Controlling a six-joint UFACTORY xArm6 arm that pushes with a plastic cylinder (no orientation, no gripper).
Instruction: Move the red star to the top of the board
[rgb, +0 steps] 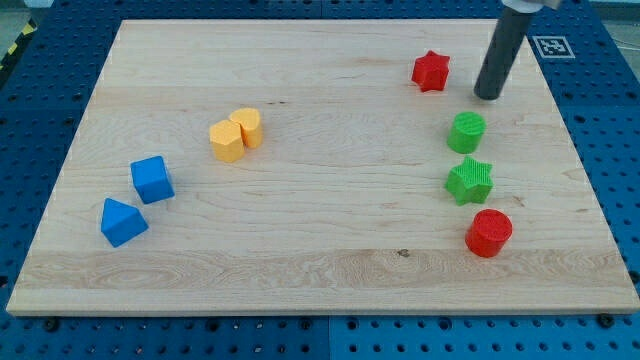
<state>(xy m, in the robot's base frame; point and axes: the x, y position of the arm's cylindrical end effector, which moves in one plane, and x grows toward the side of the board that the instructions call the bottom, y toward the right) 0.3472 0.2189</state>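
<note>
The rod's tip (489, 96) is resting on the worktop (320, 250), and the red star (431, 71) is lying just off to its left in the view and slightly higher, near but not touching. The rod has no hand, so it is holding nothing. The star is sitting flat, small and bright red, already close to the worktop's top edge, with the green cylinder (466, 131) just below the tip.

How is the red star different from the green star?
The red star is red; the green star is green. The red star sits near the view's top, just left of my tip, while the green star lies lower, between the green cylinder and the red cylinder. The red star stands alone; the green star has close neighbours. Both are star-shaped blocks lying flat on the board.
</note>
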